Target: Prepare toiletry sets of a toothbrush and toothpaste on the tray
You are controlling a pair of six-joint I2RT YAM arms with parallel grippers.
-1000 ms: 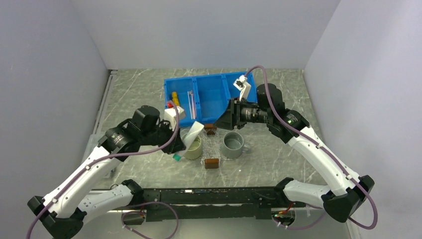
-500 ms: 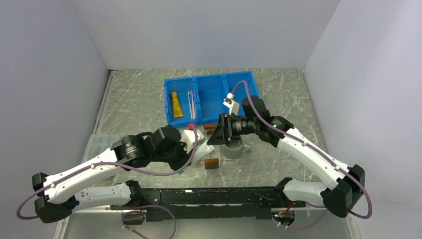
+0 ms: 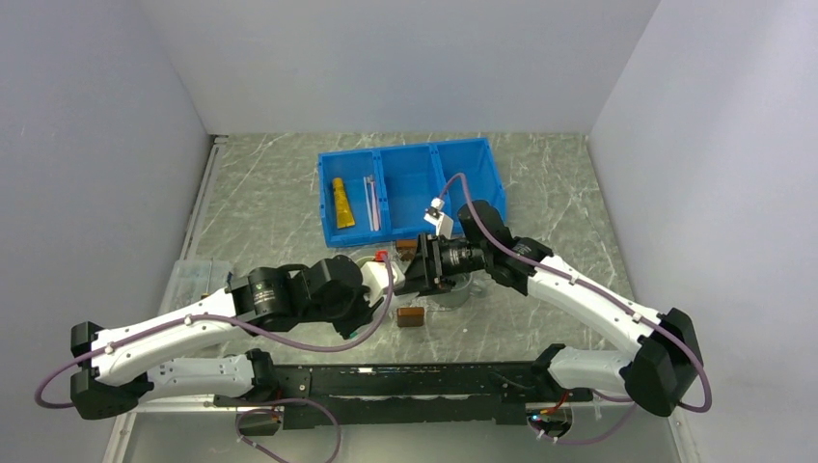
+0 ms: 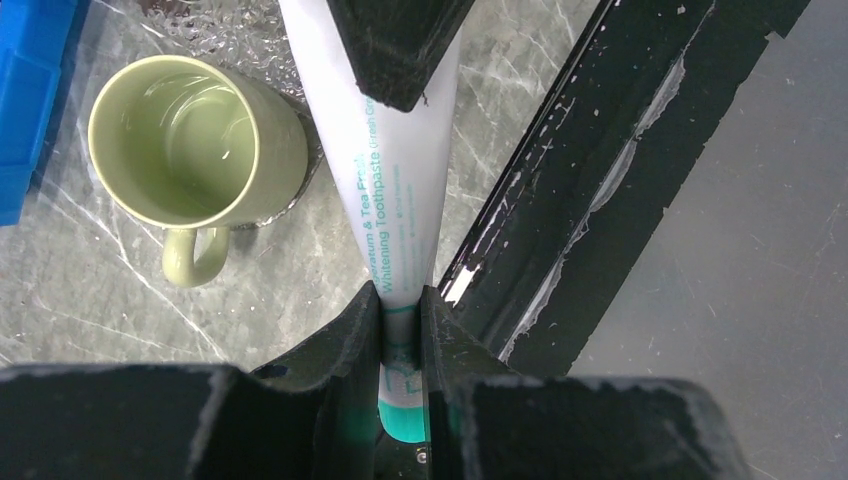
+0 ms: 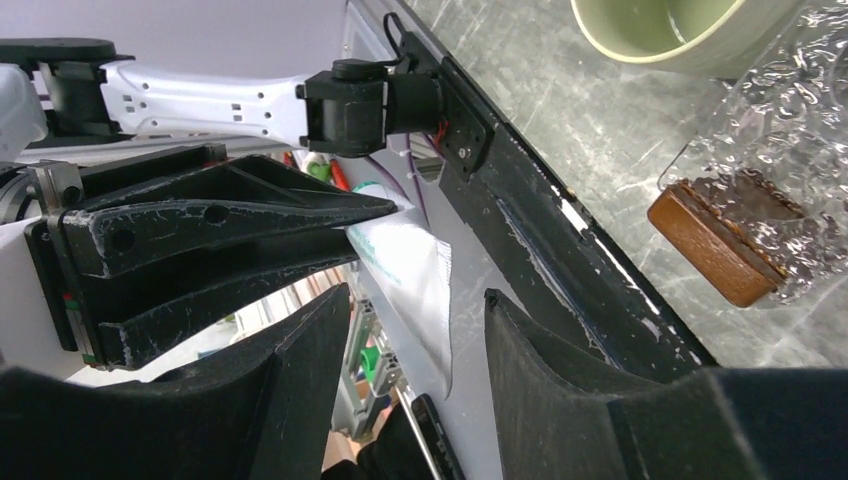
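1. The counter (image 3: 270, 193) carries the bin (image 3: 482, 174) at the far middle. The tray (image 5: 780, 130) lies nearer, just in front of the arms.
2. In the bin's left compartment a yellow tube (image 3: 341, 203) and the brushes (image 3: 370, 201) are seen lying side by side.
3. The clear tray is marked by its near brown handle (image 3: 411, 316). No tube or brush is seen on it, though much of it is hidden by the arms.
4. The green mug (image 4: 285, 150), at the tray's left side, is seen to be empty. The grey mug (image 3: 455, 292) is mostly covered by the right arm, so its contents cannot be told.
5. The white tube (image 4: 395, 200) is held in the air near the green mug, pinched at its cap end by the left fingers (image 4: 350, 340).
6. The right fingers (image 5: 300, 380) are spread on either side of the tube's flat end and not closed on it.
7. The task is judged to be early, with a handover apparently in hand. No set is made up: the white tube has not been set down, and the brushes and the yellow tube remain to be fetched.
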